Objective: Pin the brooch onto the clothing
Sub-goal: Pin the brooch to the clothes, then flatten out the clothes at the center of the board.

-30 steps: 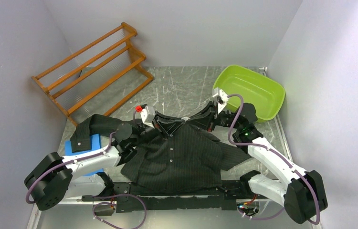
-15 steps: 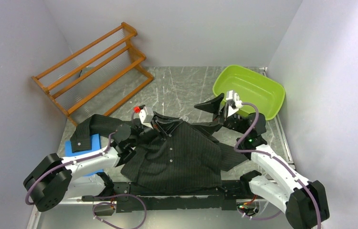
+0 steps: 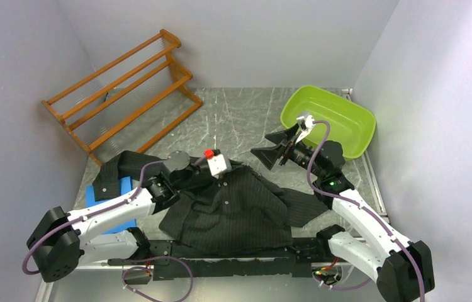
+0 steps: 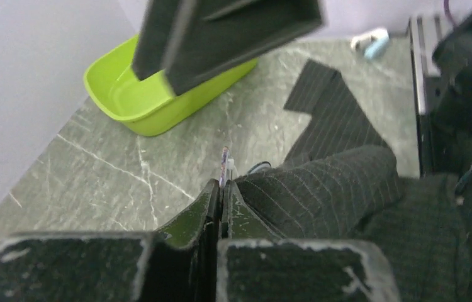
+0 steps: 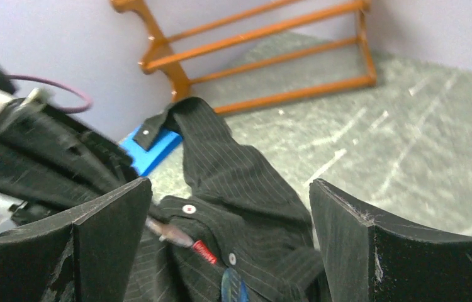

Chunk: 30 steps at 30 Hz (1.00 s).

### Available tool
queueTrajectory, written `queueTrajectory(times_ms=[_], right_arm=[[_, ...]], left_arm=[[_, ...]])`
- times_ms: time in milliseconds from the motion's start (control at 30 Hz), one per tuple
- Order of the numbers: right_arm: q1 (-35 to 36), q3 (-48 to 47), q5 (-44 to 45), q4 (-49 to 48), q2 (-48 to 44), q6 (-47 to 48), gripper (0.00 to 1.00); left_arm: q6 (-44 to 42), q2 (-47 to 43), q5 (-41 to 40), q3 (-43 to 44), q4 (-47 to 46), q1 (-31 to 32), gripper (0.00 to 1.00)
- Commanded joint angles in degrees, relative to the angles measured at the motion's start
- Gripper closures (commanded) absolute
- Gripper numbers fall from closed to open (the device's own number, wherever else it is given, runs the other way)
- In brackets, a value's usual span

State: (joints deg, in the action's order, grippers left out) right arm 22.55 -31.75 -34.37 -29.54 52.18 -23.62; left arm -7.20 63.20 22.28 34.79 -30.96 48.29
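Right gripper [image 3: 275,146], closed at the collar a second ago, now hangs clear of it with jaws spread wide. Left gripper [image 4: 221,189] has swung in to the collar, fingers pressed together on a slim brooch pin [image 4: 224,162]. The shirt [image 3: 233,207] lies mid-table between the arms, one sleeve over a blue block [image 3: 122,189]. Grey marbled table [image 3: 240,113]; green tub [image 3: 328,116] far right, wooden rack [image 3: 120,94] far left, lilac walls [image 3: 252,38].

Left pincer [image 4: 221,187] pressed shut, right pincer [image 5: 227,189] spread wide.
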Motion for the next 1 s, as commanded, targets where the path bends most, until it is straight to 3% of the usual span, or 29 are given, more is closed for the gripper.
queueTrajectory(times_ms=[0, 133, 267, 300, 333, 400, 467, 633, 800, 967], right_arm=[[-0.23, -1.68, 8.42, 9.82, -0.27, -0.06, 0.0], [-0.44, 0.08, 10.86, 11.69, -1.21, -0.13, 0.0], [-0.85, 1.08, 13.2, 13.29, -2.44, -0.78, 0.0], [-0.99, 1.29, 13.45, 13.44, -2.58, -0.92, 0.0], [-1.07, 1.67, 13.77, 13.5, -2.61, -1.04, 0.0], [-1.19, 2.06, 13.99, 13.63, -2.42, -1.26, 0.0], [-1.25, 2.21, 13.3, 14.24, -1.91, -0.68, 0.0], [-1.5, 3.48, 14.35, 17.34, -0.57, -1.36, 0.0], [-1.63, 5.8, 17.29, 19.84, 0.06, -3.35, 0.0], [-1.71, 6.61, 18.72, 23.62, 2.53, -4.17, 0.0]], left_arm=[[-24.26, -0.7, -2.01, 3.23, 19.34, 4.42, 0.96], [-30.49, -3.18, -1.96, 3.02, 21.19, 6.52, 0.79], [-34.24, -7.2, -0.15, 2.0, 20.86, 8.13, 0.31], [-34.13, -8.1, 0.24, 1.26, 19.99, 8.21, 0.1], [-33.84, -9.1, 0.41, 0.78, 19.01, 8.22, 0.06], [-31.37, -10.81, -0.31, 0.03, 16.51, 8.31, 0.05], [-23.67, -11.87, -3.27, 0.33, 13.65, 8.25, 0.05], [-5.79, -12.34, -16.41, 2.34, 12.29, 8.15, 0.05], [6.27, -11.39, -33.91, 5.55, 20.71, 7.1, 0.05], [18.02, -8.6, -34.66, 5.04, 26.46, -1.1, 0.06]])
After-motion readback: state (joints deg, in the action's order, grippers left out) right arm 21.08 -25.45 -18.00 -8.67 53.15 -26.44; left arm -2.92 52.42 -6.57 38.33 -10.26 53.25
